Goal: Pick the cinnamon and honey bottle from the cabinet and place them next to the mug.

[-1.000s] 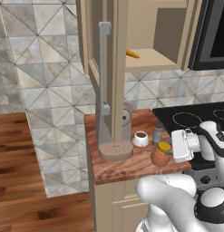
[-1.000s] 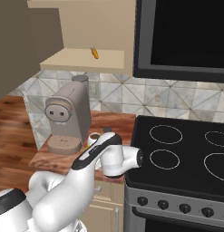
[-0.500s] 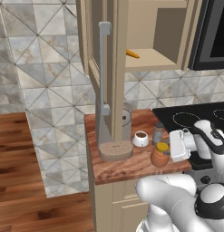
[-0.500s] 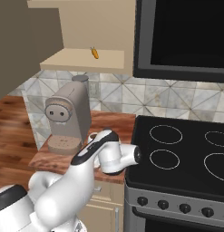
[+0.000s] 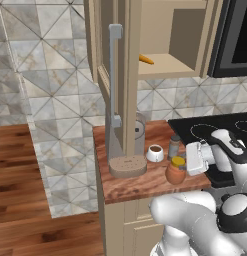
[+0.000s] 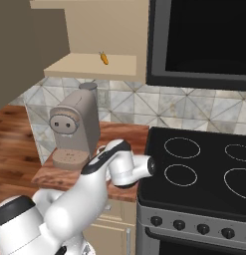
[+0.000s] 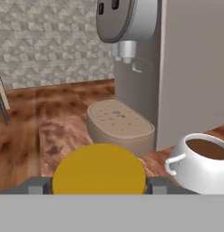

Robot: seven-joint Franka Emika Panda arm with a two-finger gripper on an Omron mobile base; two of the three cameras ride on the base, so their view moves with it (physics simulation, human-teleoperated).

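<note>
- Tool clamps the squat amber honey bottle with yellow cap, one dark fingertip each side of the cap.
- Bottle stands upright on the reddish wooden bench, near the front edge.
- Slim grey-brown cinnamon shaker with dark cap stands just behind it.
- Small white mug with brown inside sits near both, beside the grey coffee machine.
- Beige wall cabinet stands open; thin orange pointed thing on its shelf.

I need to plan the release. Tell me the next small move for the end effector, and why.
Probably open the end effector and let go: the honey bottle already stands on the counter between its fingers, close to the mug and the cinnamon, so both items look placed.
</note>
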